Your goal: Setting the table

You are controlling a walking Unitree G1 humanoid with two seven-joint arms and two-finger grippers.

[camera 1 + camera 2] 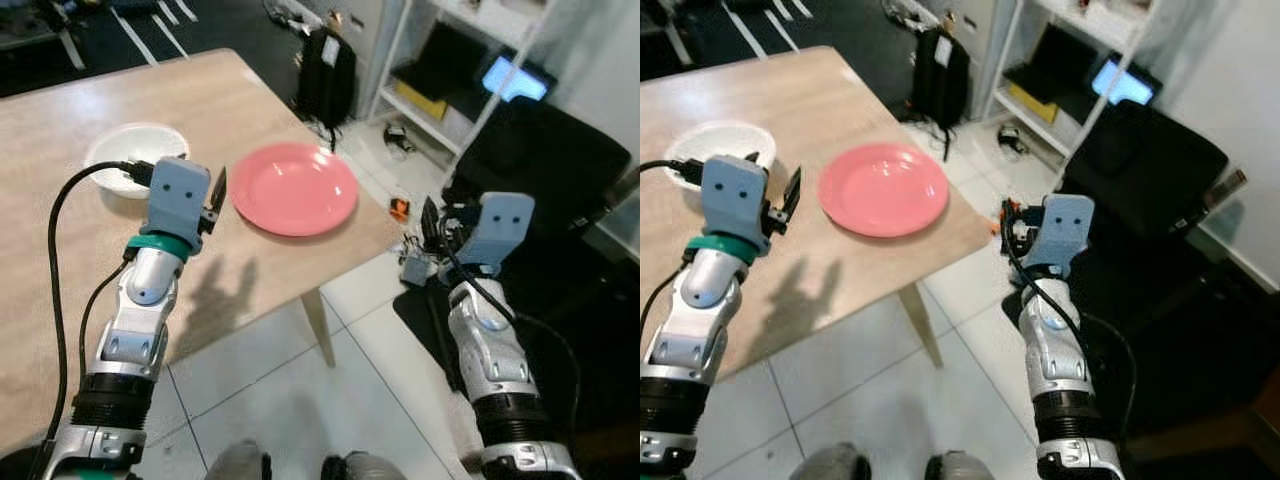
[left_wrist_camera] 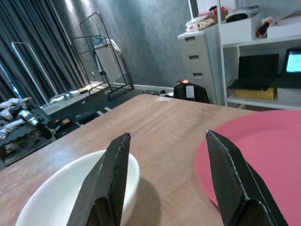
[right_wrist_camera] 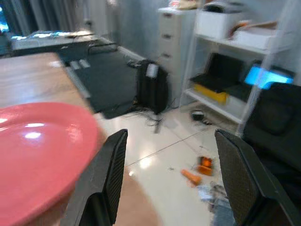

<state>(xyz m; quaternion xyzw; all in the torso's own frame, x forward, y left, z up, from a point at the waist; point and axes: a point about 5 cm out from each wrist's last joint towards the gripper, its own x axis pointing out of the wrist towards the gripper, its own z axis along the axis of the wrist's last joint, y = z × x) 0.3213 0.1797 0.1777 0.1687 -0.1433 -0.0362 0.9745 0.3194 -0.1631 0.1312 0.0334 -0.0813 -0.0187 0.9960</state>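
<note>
a pink plate [image 1: 294,187] is set near the table [image 1: 60,240] corner, a white bowl [image 1: 135,156] beside it. the left gripper [image 2: 167,183] is held over the table between them, jaws released and empty. the right gripper [image 3: 176,181] is held off the table edge, jaws released.

Light wood tabletop [image 1: 250,270], left and centre of frame. On it: pink plate [image 1: 294,187] at centre near the corner edge; white bowl [image 1: 135,158] upper left, apart from plate.
</note>
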